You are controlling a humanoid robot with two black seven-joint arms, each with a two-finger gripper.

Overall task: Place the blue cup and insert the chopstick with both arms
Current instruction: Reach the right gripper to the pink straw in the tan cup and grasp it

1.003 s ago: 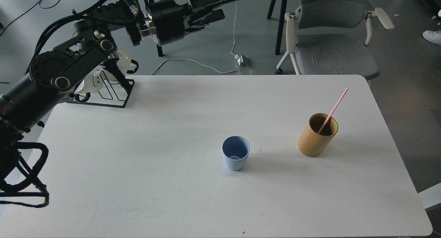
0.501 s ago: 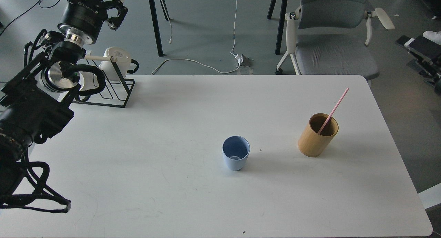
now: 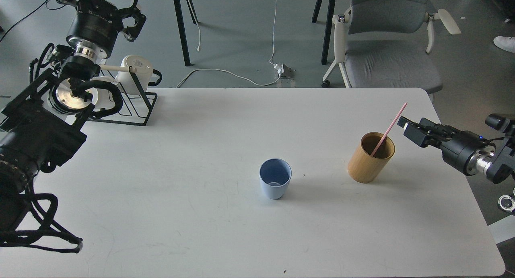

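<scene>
Currently the blue cup (image 3: 275,183) stands upright mid-table, and the chopstick (image 3: 389,129) leans in the bamboo holder (image 3: 370,157) just beside your right gripper (image 3: 406,124), whose state I cannot tell; your left gripper (image 3: 130,18) is released, empty, above the mug rack (image 3: 124,105). Judge the stick light, stiff and slippery: pinch its exposed upper part. The cup looks light; grip its wall below the rim.

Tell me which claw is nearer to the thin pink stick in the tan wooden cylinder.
Right. The right claw is just beside the thin pink stick; the left claw is far away, beyond the white table's far-left corner.
</scene>
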